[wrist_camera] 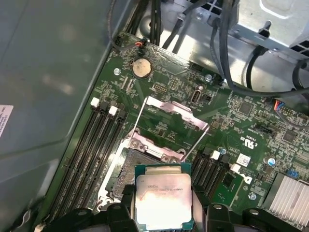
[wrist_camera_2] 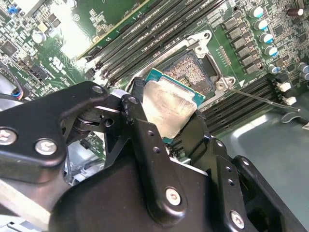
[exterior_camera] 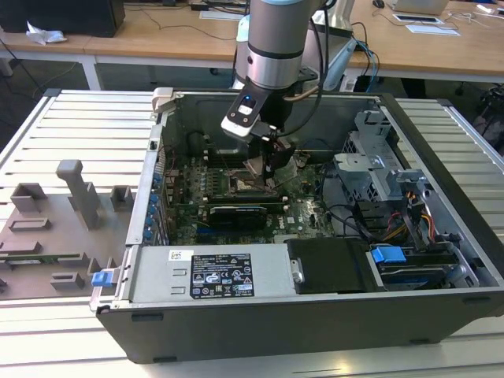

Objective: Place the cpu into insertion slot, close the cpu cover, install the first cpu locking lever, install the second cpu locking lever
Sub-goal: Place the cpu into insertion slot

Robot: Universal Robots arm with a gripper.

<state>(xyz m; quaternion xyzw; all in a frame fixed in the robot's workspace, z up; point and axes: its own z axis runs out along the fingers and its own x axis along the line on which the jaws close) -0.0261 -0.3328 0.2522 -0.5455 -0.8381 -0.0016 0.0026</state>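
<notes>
Item: cpu (wrist_camera: 163, 195), silvery top, held in the air close over the insertion slot (wrist_camera_2: 193, 67), not yet seated.
Gripper (wrist_camera_2: 164, 113): fingers pinching the chip by two opposite edges.
cpu cover (wrist_camera: 174, 110): swung open, clear of the socket.
Handling: probably best kept level, square to the rim, and lowered straight without sliding.

The cpu (wrist_camera: 162, 200) has a silvery-grey top blotched with pale smears and a teal-green border; the claw (wrist_camera_2: 166, 118) is matte black. The motherboard (wrist_camera: 251, 130) is green with fine pale markings, the cpu cover (wrist_camera: 170, 107) silver, and the counter (exterior_camera: 71, 126) ribbed pale grey.
</notes>
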